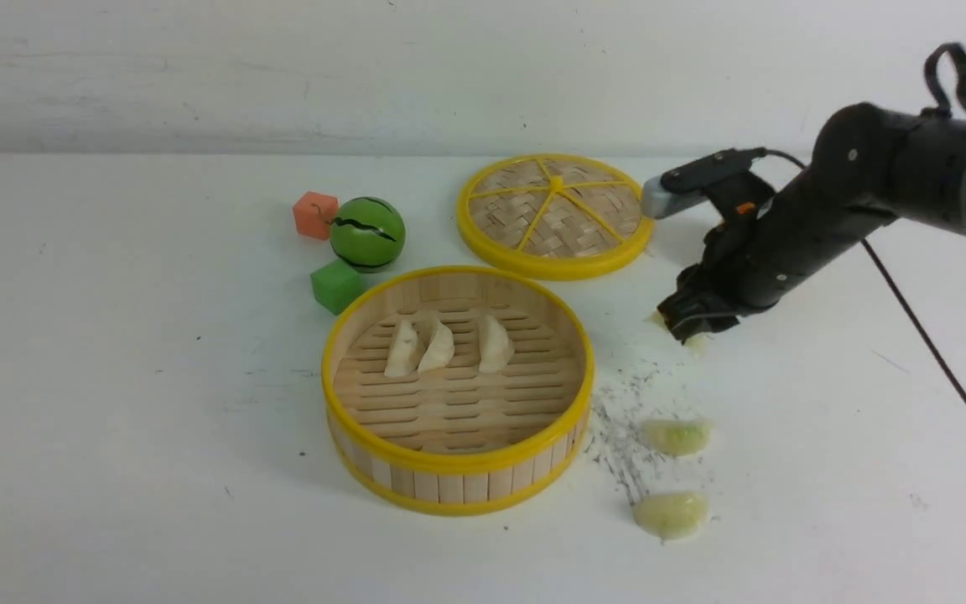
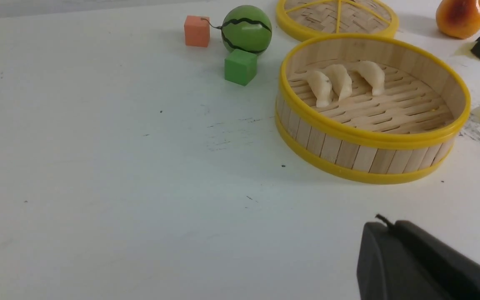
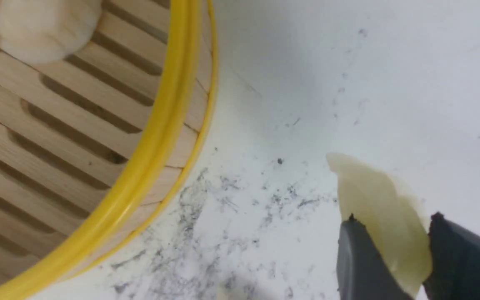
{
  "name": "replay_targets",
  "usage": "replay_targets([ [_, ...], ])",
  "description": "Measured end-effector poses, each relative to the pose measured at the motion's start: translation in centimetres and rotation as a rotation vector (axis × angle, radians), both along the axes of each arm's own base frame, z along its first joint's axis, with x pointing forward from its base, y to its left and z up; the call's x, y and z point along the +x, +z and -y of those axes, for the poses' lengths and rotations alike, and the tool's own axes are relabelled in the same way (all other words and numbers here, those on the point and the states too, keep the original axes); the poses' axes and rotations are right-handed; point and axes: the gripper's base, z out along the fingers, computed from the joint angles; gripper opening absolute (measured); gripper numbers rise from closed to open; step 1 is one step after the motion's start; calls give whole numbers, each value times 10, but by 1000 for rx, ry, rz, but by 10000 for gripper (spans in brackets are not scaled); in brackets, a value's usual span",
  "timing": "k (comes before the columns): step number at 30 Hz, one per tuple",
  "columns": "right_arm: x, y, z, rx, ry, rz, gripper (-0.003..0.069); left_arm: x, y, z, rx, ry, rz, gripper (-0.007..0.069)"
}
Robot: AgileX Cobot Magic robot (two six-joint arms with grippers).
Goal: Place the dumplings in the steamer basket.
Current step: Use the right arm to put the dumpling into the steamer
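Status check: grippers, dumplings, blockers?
Right gripper shut on green dumpling. Left gripper shut. Three white dumplings in steamer basket, two green dumplings on table. Nothing blocking.

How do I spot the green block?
Find the round steamer basket in the middle. Just off its far left rim sits the green block, in front of a striped green ball. The ball is round; the other block is orange.
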Motion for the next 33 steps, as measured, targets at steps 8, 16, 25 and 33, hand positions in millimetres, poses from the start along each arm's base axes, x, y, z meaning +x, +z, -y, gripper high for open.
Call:
replay_targets([
  [8, -40, 61, -67, 271, 11, 29, 207, 1, 2, 0, -7, -2, 22, 6],
  [16, -72, 14, -175, 301, 172, 8, 207, 1, 2, 0, -7, -2, 22, 11],
  [25, -60, -37, -191, 263, 137, 12, 204, 0, 2, 0, -5, -1, 18, 17],
  [33, -58, -44, -191, 259, 128, 7, 270, 0, 2, 0, -5, -1, 18, 20],
])
